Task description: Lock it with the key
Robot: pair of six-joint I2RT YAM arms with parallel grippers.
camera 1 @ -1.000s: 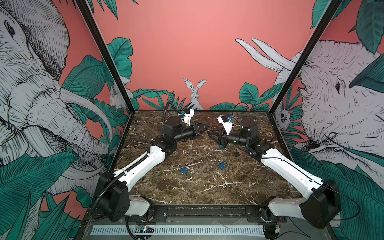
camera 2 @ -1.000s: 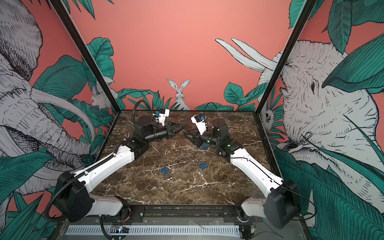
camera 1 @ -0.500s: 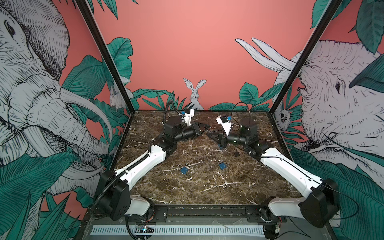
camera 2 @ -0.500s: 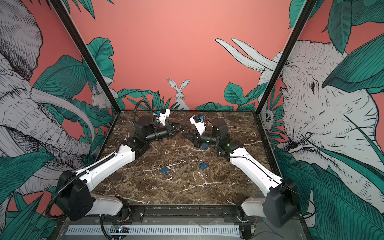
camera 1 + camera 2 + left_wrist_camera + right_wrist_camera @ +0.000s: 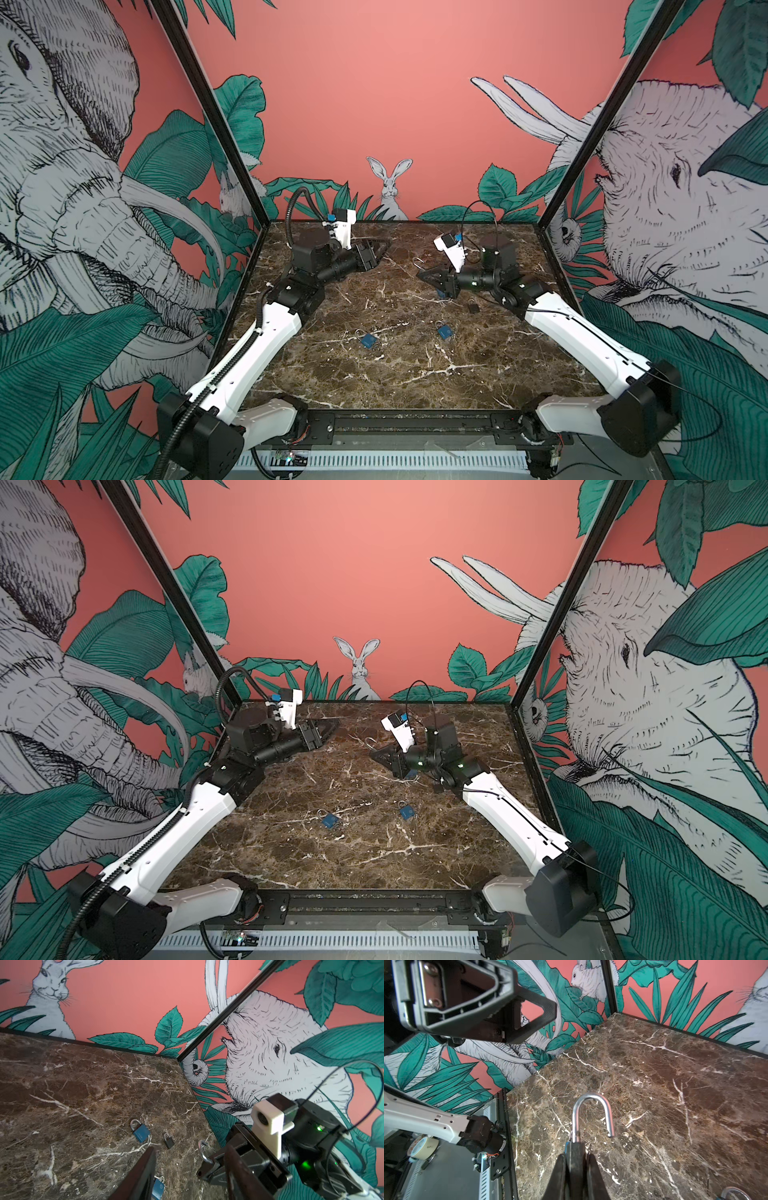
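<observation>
My right gripper (image 5: 575,1157) is shut on the body of a padlock (image 5: 574,1147), held above the back of the marble table. Its silver shackle (image 5: 591,1113) stands swung open, also visible in both top views (image 5: 417,262) (image 5: 370,742). The right gripper (image 5: 422,275) (image 5: 376,756) points left toward my left gripper (image 5: 386,245) (image 5: 334,725). My left gripper (image 5: 190,1148) is open and empty, a short gap away from the shackle (image 5: 202,1151). No key shows clearly in any view.
Three blue padlocks (image 5: 368,340) (image 5: 444,331) and a small black padlock (image 5: 473,306) lie on the marble table (image 5: 395,374); the left wrist view shows all but one of them too. Painted walls enclose the table on three sides. A tape roll (image 5: 423,1147) sits off the table edge.
My left gripper has opened and drawn back to the left, away from the padlock. The right gripper has shut on the padlock and stayed nearly in place.
</observation>
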